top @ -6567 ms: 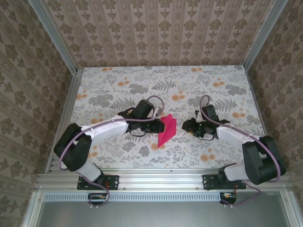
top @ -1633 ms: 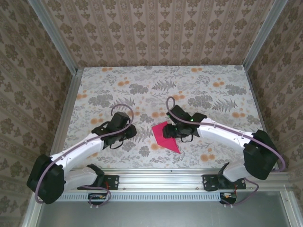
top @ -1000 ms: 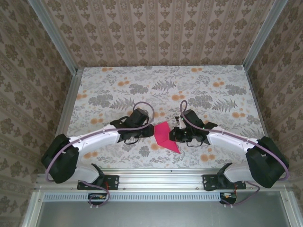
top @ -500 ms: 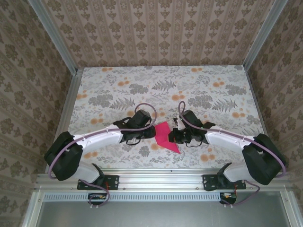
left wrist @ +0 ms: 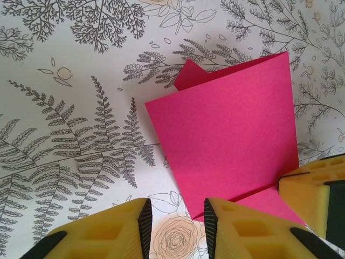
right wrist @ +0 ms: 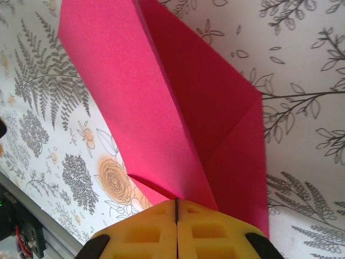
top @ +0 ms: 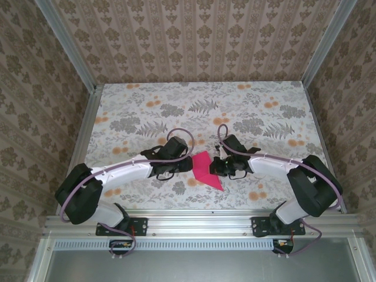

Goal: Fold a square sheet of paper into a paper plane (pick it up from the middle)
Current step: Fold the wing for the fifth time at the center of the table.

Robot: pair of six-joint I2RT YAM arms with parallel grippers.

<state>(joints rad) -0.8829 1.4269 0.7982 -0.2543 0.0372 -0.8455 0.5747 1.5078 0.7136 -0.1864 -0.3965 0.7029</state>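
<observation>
Folding so far: your magenta square sheet of paper point(top: 205, 168) is folded over on itself, with one layer lifting off the rest. It is not yet a pointed dart.
Paper's place: on the flowered worktop point(top: 258, 100), in the middle of its near half, between your two arms.
Left fingers point(left wrist: 124, 226): apart at the sheet's edge, gripping nothing.
Right fingers point(right wrist: 145, 229): pressed together, seemingly pinching the lifted layer's edge.
Left to do: judging by the shape, most of it, namely nose, centre crease and wings.

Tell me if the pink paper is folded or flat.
Folded. In the left wrist view the square sheet of paper lies in overlapping layers; in the right wrist view a raised crease runs to the shut right gripper.
</observation>
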